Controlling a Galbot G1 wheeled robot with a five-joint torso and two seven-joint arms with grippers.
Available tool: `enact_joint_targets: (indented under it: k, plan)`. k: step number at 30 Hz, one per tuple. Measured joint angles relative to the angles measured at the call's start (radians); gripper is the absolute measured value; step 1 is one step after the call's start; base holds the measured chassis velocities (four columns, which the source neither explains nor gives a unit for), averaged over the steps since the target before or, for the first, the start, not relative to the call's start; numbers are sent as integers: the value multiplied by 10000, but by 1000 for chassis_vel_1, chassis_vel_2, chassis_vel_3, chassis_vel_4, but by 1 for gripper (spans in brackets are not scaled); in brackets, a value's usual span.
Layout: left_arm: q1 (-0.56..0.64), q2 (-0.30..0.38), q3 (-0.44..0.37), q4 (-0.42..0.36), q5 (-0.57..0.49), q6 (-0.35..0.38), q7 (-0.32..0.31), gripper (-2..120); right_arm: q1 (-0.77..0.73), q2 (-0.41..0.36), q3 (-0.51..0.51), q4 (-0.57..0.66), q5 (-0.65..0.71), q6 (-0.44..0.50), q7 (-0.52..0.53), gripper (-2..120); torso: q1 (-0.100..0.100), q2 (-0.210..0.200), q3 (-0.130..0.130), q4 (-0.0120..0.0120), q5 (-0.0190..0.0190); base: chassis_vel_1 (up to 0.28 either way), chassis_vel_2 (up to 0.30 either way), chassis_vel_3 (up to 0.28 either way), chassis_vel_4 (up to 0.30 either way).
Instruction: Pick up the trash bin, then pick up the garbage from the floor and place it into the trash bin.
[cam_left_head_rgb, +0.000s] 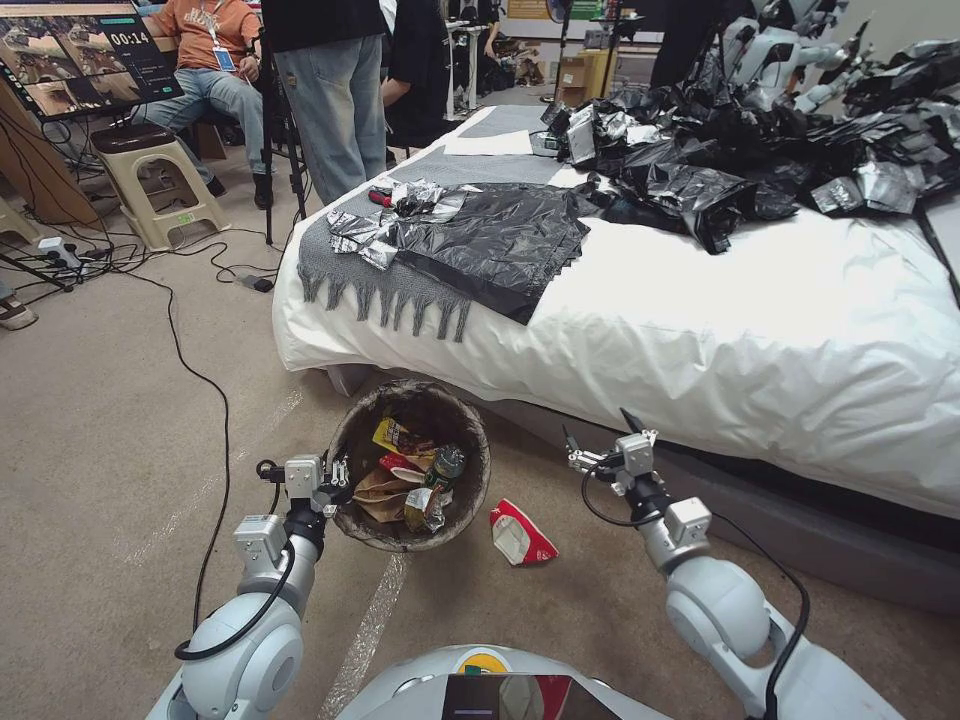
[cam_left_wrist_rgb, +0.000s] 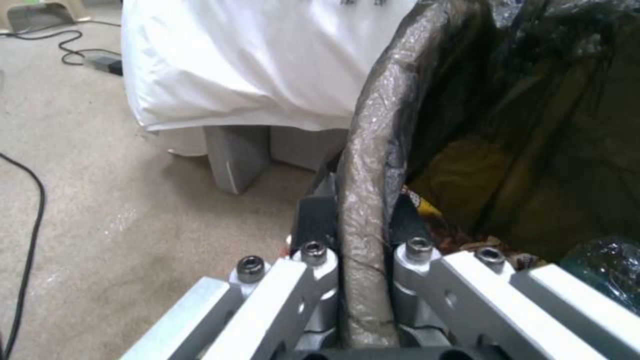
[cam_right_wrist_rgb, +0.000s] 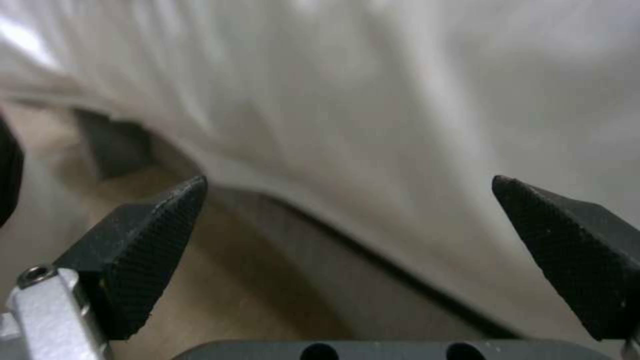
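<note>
The trash bin (cam_left_head_rgb: 465, 478), lined with a dark bag, is in front of the bed's near corner. My left gripper (cam_left_head_rgb: 338, 482) is shut on its left rim. In the left wrist view the fingers (cam_left_wrist_rgb: 313, 220) pinch the bag-covered rim (cam_left_wrist_rgb: 373, 150) from both sides. Inside the bin lies garbage: a yellow wrapper (cam_left_head_rgb: 395, 437), a tan paper bag (cam_left_head_rgb: 380, 490) and a bottle (cam_left_head_rgb: 445, 465). A red-and-white snack packet (cam_left_head_rgb: 520, 535) lies on the carpet just right of the bin. My right gripper (cam_left_head_rgb: 598, 440) is open and holds nothing, above the floor near the bed's side, right of the packet. Its fingertips (cam_right_wrist_rgb: 157, 235) face the white sheet.
The bed (cam_left_head_rgb: 760, 330) with its white sheet runs across the right half, carrying glossy black plastic bags (cam_left_head_rgb: 500, 240) and a grey fringed blanket (cam_left_head_rgb: 345, 270). A black cable (cam_left_head_rgb: 215, 400) trails over the carpet on the left. A stool (cam_left_head_rgb: 150, 175) and seated and standing people are behind.
</note>
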Motion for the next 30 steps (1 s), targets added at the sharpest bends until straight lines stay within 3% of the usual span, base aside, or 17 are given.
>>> enact_joint_targets:
  k: [5, 9, 20, 30]
  plan:
    - [1, -40, -51, -2, 12, -12, 11, 4, 1946, -1232, -1982, -1562, 1495, -315, -762, 100, 0, 0, 1, -1, -1, 0, 0, 0, 0]
    - [-24, -57, -74, -3, 10, -12, 11, 4, 2684, -1394, -2685, -2088, 1806, -301, -1223, 100, 0, 0, 1, -1, -2, 0, 0, 0, 0]
    - [-161, -87, -19, 108, 4, -11, 4, 4, 3873, -1315, -4223, -3631, 2153, 98, -2430, 100, 0, 0, 1, -2, -3, 0, 0, 0, 0]
    - [-183, -109, 8, 132, 8, 0, -1, 4, 4440, -879, -5226, -4954, 2270, 195, -2777, 100, 0, 0, 0, -1, -2, 0, 0, 0, 0]
